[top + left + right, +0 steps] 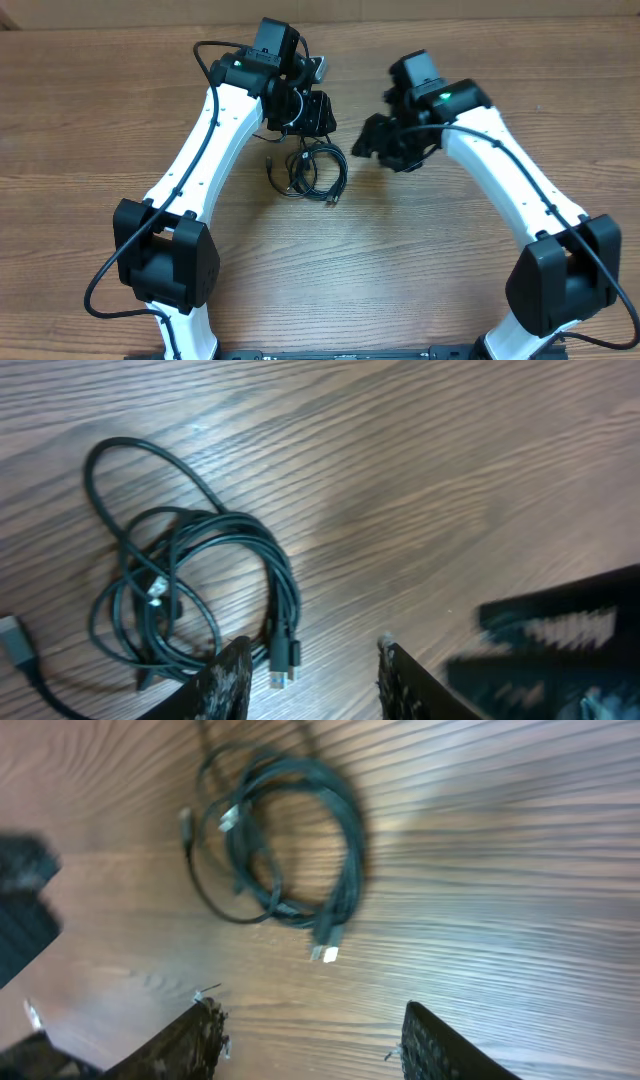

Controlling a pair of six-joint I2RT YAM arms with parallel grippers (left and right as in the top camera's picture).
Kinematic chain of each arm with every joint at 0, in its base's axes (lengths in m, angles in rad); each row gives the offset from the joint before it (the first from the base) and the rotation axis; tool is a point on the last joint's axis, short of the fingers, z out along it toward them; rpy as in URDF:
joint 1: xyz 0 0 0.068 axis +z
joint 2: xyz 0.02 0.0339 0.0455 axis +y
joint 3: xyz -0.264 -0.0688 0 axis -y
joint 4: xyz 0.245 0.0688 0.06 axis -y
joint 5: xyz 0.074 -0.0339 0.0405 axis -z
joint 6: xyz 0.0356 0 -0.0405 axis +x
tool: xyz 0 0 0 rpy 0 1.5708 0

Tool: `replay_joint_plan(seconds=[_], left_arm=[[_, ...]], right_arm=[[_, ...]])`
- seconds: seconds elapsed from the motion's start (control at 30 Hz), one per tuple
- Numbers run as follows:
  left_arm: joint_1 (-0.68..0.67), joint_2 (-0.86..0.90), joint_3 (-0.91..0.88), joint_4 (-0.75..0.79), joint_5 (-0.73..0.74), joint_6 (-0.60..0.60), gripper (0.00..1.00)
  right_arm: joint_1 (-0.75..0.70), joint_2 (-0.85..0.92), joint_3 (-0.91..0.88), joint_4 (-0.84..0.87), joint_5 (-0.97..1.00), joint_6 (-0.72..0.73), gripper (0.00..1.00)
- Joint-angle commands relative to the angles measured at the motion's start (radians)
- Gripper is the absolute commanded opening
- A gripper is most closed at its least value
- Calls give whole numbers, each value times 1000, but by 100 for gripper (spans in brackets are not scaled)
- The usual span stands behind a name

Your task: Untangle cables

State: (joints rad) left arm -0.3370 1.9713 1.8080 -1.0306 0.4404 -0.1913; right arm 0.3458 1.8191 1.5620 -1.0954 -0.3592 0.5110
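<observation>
The cables [312,172] lie as a small knotted bundle of thin black cords on the wooden table, between the two arms. In the left wrist view the cables [200,590] form coiled loops with two metal-tipped plug ends. My left gripper [312,660] is open and empty, well above the table; it is above the bundle's far side in the overhead view [312,118]. In the right wrist view the cables [285,850] lie ahead of my right gripper [310,1020], which is open and empty and apart from them; it also shows in the overhead view [372,138].
The wooden table [420,260] stretches around the bundle. The white arms with their fixed black wires flank it: the left arm [205,140] and the right arm [510,170]. The other gripper shows blurred at the right edge of the left wrist view [560,630].
</observation>
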Motion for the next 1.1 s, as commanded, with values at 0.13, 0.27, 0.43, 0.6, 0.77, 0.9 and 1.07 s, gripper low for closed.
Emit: replay_joint_plan(seconds=[0.13,0.27,0.43,0.6,0.77,0.9,1.07], left_arm=[[1,119,-6,-45,-143,-95,37],[1,230,-6,-77,-236,-174,36],[2,277,-6,-101,-285,-190,38],[-9,283,-6,-140,-254,-141,32],[-16,348,-6,-144,-267,-130,14],[-14,341,22,-158,-224,-67,4],[0,130,179,-172,-79,83,4]], right_arm=[[-105,5,29,-63,10,-70,58],[-84,5,28,-65,10,-76,58],[-56,5,28,-55,11,-97,59],[-49,5,28,-43,18,-101,59],[-43,5,27,-43,18,-100,59],[-42,5,27,-32,7,-101,47],[-42,-4,62,40,-266,-183,47]])
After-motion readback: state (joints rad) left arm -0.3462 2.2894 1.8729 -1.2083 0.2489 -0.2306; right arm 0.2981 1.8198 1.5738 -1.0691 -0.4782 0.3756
